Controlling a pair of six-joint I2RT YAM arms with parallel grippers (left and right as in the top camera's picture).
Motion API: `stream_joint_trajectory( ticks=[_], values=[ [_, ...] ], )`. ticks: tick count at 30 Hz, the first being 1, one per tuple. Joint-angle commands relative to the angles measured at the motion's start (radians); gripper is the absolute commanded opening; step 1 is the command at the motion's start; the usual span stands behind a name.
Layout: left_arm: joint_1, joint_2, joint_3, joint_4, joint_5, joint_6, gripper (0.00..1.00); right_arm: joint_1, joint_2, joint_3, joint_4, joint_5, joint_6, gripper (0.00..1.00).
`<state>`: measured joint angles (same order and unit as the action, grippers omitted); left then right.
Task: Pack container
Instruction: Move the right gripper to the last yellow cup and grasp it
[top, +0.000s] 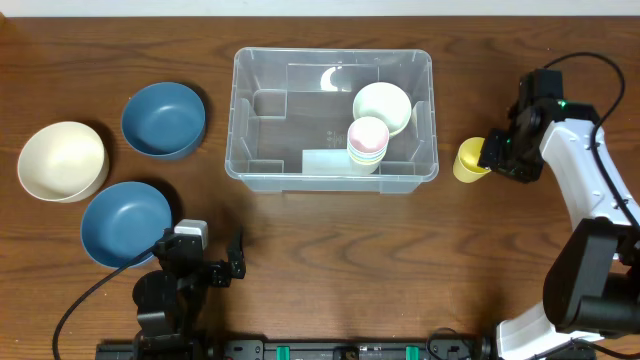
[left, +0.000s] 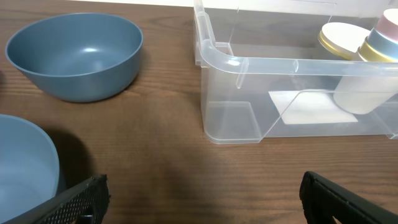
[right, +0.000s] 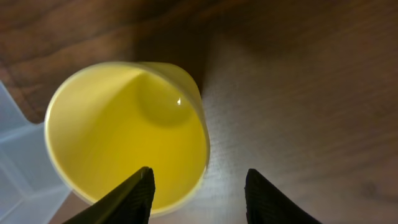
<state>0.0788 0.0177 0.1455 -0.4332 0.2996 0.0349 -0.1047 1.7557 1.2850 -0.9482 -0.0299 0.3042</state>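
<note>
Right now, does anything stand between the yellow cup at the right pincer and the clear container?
Nothing visible does: bare table lies between the yellow cup and the container. Just inside its right wall sit a cup stack and a pale bowl.

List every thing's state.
container, lidless, holding pale bowl and stacked cups
yellow cup, upright, empty, outside container
rear blue bowl, upright, empty
front blue bowl, upright, empty
cream bowl, upright, empty
left gripper, open, empty
right gripper, closing, fingers at yellow cup's rim
</note>
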Motion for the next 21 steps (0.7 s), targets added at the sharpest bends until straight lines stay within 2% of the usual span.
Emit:
stream_joint_trajectory(
  ticks=[1,4,7,9,16,21],
  values=[
    [0.006,-0.001,-0.020,-0.002,-0.005,0.017,0.98,-0.002,-0.003,-0.047,0.043,0.003,0.017,0.48],
    [0.006,-0.001,-0.020,-0.002,-0.005,0.017,0.98,-0.001,-0.002,-0.074,0.078,0.003,0.019,0.40],
    [0.006,-0.001,-0.020,-0.002,-0.005,0.017,0.98,-0.001,-0.003,-0.086,0.088,0.004,0.024,0.15],
    [0.006,-0.001,-0.020,-0.002,-0.005,0.017,0.98,-0.001,-0.003,-0.087,0.089,0.004,0.024,0.03],
    [0.006,-0.001,-0.020,-0.002,-0.005,0.017,0.98,-0.001,-0.009,-0.055,0.066,0.004,0.024,0.01],
    [0.006,-0.001,-0.020,-0.002,-0.005,0.017,0.98,-0.001,-0.060,0.078,-0.041,0.004,0.020,0.01]
  ],
)
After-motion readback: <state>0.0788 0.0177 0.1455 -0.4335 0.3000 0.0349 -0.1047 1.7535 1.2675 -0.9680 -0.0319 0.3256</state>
